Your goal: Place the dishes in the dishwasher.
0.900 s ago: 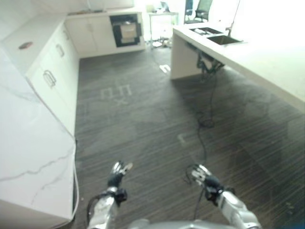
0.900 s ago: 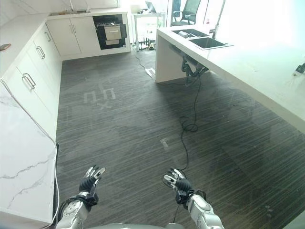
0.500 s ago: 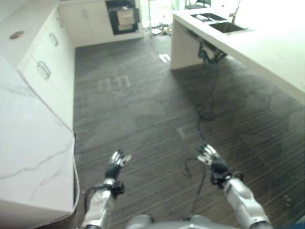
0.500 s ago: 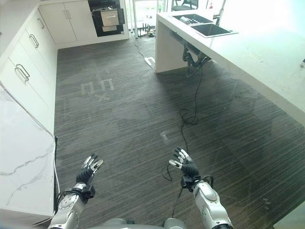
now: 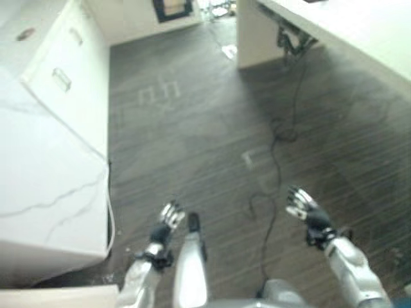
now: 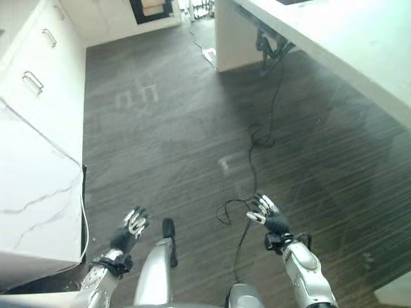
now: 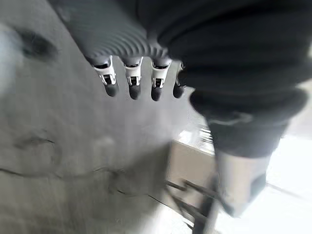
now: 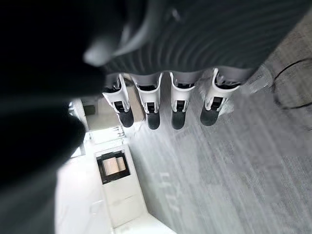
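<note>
Progress: judged from these views, the task has hardly begun; neither hand carries a dish, and no dish lies within reach of either.
Done: nothing that can be seen.
Left: reach the dishes, pick them up, carry them to the dishwasher and load it.
White marble counter: one, along the robot's left side, with cabinet doors below it further on; two handles show on those doors.
Small dark thing: one, on the left counter far off; it may be a dish, but it is too small to tell.
Left hand: one, low in the head views, near the end of the marble counter, fingers straight and spread, holding nothing; its wrist view shows the fingers in a row above bare floor.
Floor: dark striped boards, with faint taped marks well ahead of the hands.
Dishwasher: one dark opening at the far wall, seen beyond the fingertips in the right wrist view, well apart from both hands; its inside cannot be made out.
Right hand: one, raised above the floor, fingers straight and relaxed, empty.
Island counter: one, on the robot's right, running away toward the far end.
</note>
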`<state>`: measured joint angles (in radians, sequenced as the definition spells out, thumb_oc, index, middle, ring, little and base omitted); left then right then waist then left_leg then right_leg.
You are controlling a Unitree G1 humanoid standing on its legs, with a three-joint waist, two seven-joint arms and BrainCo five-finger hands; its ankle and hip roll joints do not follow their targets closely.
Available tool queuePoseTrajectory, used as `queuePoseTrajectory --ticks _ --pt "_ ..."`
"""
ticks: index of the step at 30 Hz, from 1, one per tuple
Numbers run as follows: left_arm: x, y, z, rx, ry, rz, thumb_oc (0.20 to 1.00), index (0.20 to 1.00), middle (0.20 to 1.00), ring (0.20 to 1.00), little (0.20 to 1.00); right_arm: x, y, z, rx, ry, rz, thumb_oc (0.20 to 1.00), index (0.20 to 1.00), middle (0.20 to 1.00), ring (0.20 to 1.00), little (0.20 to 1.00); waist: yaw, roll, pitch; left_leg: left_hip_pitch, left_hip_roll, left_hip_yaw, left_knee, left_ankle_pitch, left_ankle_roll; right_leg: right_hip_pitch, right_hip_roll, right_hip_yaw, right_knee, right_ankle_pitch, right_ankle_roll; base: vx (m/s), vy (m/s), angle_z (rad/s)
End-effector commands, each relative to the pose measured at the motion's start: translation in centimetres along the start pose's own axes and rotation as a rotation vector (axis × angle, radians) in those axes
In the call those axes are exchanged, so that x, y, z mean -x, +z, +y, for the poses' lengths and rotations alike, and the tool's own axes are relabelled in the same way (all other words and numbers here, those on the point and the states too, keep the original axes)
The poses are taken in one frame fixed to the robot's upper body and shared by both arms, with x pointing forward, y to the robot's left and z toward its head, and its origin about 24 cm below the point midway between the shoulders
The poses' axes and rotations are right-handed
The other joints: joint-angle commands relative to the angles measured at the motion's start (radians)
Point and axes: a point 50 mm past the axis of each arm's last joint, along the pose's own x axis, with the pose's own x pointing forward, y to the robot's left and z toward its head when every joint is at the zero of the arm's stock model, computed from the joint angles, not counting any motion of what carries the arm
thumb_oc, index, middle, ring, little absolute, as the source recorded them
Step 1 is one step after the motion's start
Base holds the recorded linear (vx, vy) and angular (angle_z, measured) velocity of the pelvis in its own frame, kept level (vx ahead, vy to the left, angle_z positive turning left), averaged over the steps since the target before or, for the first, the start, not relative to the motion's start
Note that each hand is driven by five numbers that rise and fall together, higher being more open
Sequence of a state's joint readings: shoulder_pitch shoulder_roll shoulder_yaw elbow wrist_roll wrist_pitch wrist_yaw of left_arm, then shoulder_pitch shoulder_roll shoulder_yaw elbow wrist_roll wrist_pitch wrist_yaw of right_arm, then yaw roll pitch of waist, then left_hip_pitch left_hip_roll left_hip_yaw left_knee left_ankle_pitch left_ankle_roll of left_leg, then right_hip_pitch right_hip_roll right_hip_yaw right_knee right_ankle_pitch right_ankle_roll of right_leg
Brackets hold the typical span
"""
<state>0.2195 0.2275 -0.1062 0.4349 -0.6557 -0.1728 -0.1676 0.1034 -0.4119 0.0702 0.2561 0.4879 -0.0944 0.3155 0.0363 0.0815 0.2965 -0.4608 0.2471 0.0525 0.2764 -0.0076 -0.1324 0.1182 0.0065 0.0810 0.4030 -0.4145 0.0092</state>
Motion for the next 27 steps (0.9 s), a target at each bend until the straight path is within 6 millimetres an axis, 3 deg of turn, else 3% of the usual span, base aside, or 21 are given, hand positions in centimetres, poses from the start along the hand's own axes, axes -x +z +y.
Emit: queuePoseTrajectory --ticks 1,6,9,10,11,12,13,14,15,16,17,18,20,22,23,27 --pt "-0.8 4.0 -0.2 -0.060 -0.064 -0.173 1.000 1.000 1.000 1.000 1.000 -0.2 1.9 1.9 0.004 0.079 -0.125 1.000 1.000 1.000 1.000 1.000 -0.023 -0.041 -0.099 0.105 -0.009 0.088 0.024 0.016 0.011 0.016 0.004 -0.111 -0.103 0.096 0.064 0.30 0.212 -0.72" --pt "-1.3 5.5 -0.2 -0.126 -0.102 -0.183 1.000 1.000 1.000 1.000 1.000 -0.3 2.4 2.7 -0.030 0.060 -0.161 1.000 1.000 1.000 1.000 1.000 0.010 -0.079 -0.156 0.131 -0.077 0.102 0.024 -0.024 0.076 0.076 -0.072 -0.122 -0.103 0.114 0.123 0.34 0.252 -0.14" --pt "-1.7 6.1 -0.4 -0.152 -0.115 -0.184 1.000 1.000 1.000 1.000 1.000 -0.9 2.9 3.2 -0.043 0.048 -0.187 1.000 1.000 1.000 1.000 1.000 0.004 -0.097 -0.183 0.156 -0.131 0.096 0.024 -0.057 0.113 0.068 -0.120 -0.147 -0.103 0.249 0.168 0.28 0.240 0.32" --pt "-1.8 6.4 -0.4 -0.159 -0.117 -0.180 1.000 1.000 1.000 1.000 1.000 -1.1 3.0 3.4 -0.048 0.040 -0.190 1.000 1.000 1.000 1.000 1.000 0.002 -0.098 -0.192 0.174 -0.154 0.090 0.024 -0.071 0.127 0.079 -0.128 -0.160 -0.103 0.328 0.184 0.28 0.239 0.36" --pt "-1.9 6.4 -0.4 -0.161 -0.118 -0.176 1.000 1.000 1.000 1.000 1.000 -1.2 2.9 3.5 -0.051 0.036 -0.189 1.000 1.000 1.000 1.000 1.000 0.001 -0.098 -0.194 0.180 -0.164 0.087 0.024 -0.075 0.132 0.083 -0.129 -0.163 -0.103 0.357 0.188 0.29 0.248 0.39" --pt "-2.0 6.3 -0.4 -0.164 -0.117 -0.168 1.000 1.000 1.000 1.000 1.000 -1.3 2.8 3.7 -0.058 0.030 -0.186 1.000 1.000 1.000 1.000 1.000 -0.002 -0.094 -0.201 0.194 -0.179 0.080 0.024 -0.086 0.142 0.088 -0.133 -0.169 -0.074 0.435 0.193 0.23 0.231 0.36" --pt "-2.0 6.2 -0.6 -0.167 -0.119 -0.162 1.000 1.000 1.000 1.000 1.000 -1.4 2.7 3.8 -0.062 0.028 -0.185 1.000 1.000 1.000 1.000 1.000 -0.004 -0.082 -0.200 0.214 -0.194 0.064 0.024 -0.099 0.153 0.032 -0.140 -0.166 0.059 0.486 0.190 0.24 0.265 0.30" --pt "-2.0 6.2 -0.6 -0.168 -0.123 -0.159 1.000 1.000 1.000 1.000 1.000 -1.3 2.6 3.9 -0.063 0.031 -0.183 1.000 1.000 1.000 1.000 1.000 -0.007 -0.071 -0.197 0.230 -0.202 0.051 0.024 -0.110 0.159 -0.017 -0.139 -0.169 0.148 0.500 0.184 0.26 0.313 0.37" --pt "-1.8 6.1 -0.6 -0.173 -0.123 -0.154 1.000 1.000 1.000 1.000 1.000 -1.1 2.4 4.1 -0.059 0.036 -0.179 1.000 1.000 1.000 1.000 1.000 -0.014 -0.047 -0.185 0.265 -0.206 0.038 0.024 -0.130 0.166 -0.100 -0.136 -0.184 0.275 0.501 0.166 0.24 0.269 0.23" --pt "-1.7 6.1 -0.7 -0.175 -0.120 -0.152 1.000 1.000 1.000 1.000 1.000 -1.2 2.3 4.2 -0.056 0.041 -0.174 1.000 1.000 1.000 1.000 1.000 -0.020 -0.040 -0.177 0.286 -0.206 0.037 0.024 -0.141 0.168 -0.153 -0.137 -0.192 0.302 0.492 0.151 0.27 0.220 0.08" --pt "-1.7 6.2 -0.6 -0.169 -0.115 -0.148 1.000 1.000 1.000 1.000 1.000 -1.3 2.3 4.2 -0.051 0.039 -0.167 1.000 1.000 1.000 1.000 1.000 -0.031 -0.039 -0.164 0.309 -0.221 0.027 0.024 -0.146 0.168 -0.197 -0.107 -0.232 0.243 0.431 0.130 0.25 0.071 -0.15" --pt "-1.7 6.2 -0.4 -0.164 -0.121 -0.148 1.000 1.000 1.000 1.000 1.000 -1.1 2.3 4.1 -0.051 0.036 -0.165 1.000 1.000 1.000 1.000 1.000 -0.042 -0.044 -0.156 0.324 -0.233 0.016 0.024 -0.149 0.166 -0.204 -0.087 -0.268 0.152 0.407 0.125 0.30 -0.024 -0.09" --pt "-1.5 6.6 -0.3 -0.180 -0.127 -0.145 1.000 1.000 1.000 1.000 1.000 -0.3 2.0 3.3 -0.052 0.026 -0.162 1.000 1.000 1.000 1.000 1.000 -0.078 -0.071 -0.136 0.370 -0.255 0.001 0.024 -0.182 0.155 -0.248 -0.099 -0.317 -0.078 0.447 0.128 0.31 -0.137 0.63" --pt "-1.3 6.5 -0.4 -0.214 -0.144 -0.136 1.000 1.000 1.000 1.000 1.000 0.6 1.7 2.4 -0.071 0.013 -0.164 1.000 1.000 1.000 1.000 1.000 -0.125 -0.116 -0.110 0.433 -0.290 -0.004 0.024 -0.242 0.142 -0.415 -0.182 -0.278 -0.103 0.457 0.160 0.40 -0.247 1.37" --pt "-1.4 6.5 -0.5 -0.220 -0.153 -0.134 1.000 1.000 1.000 1.000 1.000 0.7 1.7 2.2 -0.068 0.011 -0.166 1.000 1.000 1.000 1.000 1.000 -0.136 -0.120 -0.107 0.451 -0.294 -0.010 0.024 -0.261 0.139 -0.465 -0.201 -0.262 -0.103 0.462 0.167 0.40 -0.234 0.77" --pt "-1.1 5.7 -0.9 -0.224 -0.179 -0.112 1.000 1.000 1.000 1.000 1.000 0.8 1.7 2.1 -0.066 -0.016 -0.164 1.000 1.000 1.000 1.000 1.000 -0.158 -0.129 -0.120 0.512 -0.327 -0.051 0.024 -0.318 0.154 -0.534 -0.216 -0.203 -0.103 0.450 0.182 0.44 -0.214 0.37"
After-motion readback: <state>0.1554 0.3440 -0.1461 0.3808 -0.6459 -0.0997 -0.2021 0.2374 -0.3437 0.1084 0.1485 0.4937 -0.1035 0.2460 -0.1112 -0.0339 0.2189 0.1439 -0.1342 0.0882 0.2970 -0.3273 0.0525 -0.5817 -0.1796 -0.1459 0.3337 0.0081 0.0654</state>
